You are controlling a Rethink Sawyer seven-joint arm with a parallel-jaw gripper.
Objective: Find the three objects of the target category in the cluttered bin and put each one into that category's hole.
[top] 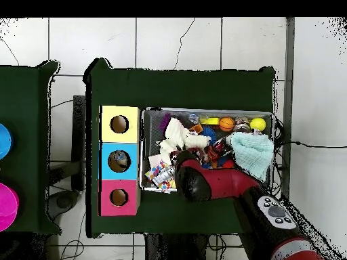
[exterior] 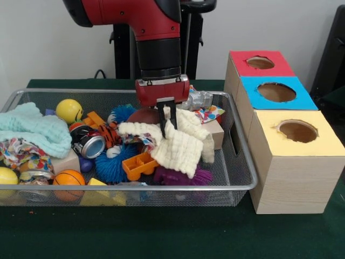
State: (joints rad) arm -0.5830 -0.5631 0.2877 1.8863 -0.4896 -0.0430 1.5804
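Observation:
The bin (exterior: 135,186) of silver wire mesh lies on the green table, full of mixed objects; it also shows in the overhead view (top: 207,110). My gripper (exterior: 168,125) reaches down into the bin's middle and is shut on a cream waffle cloth (exterior: 180,148), which drapes from the fingers over the clutter. In the overhead view the cream cloth (top: 177,134) shows, but the red arm (top: 196,179) hides the gripper. The hole (exterior: 260,62) in the red-topped box is at the far right, beside the bin; it also shows in the overhead view (top: 119,197).
A blue-topped box (exterior: 276,91) and a yellow-topped box (exterior: 297,131) stand in line with the red one. The bin also holds a mint cloth (exterior: 33,129), yellow ball (exterior: 69,110), small basketball (exterior: 69,179), can (exterior: 89,144), blue spiky ball (exterior: 116,162), orange block (exterior: 139,164) and purple spiky toy (exterior: 180,176).

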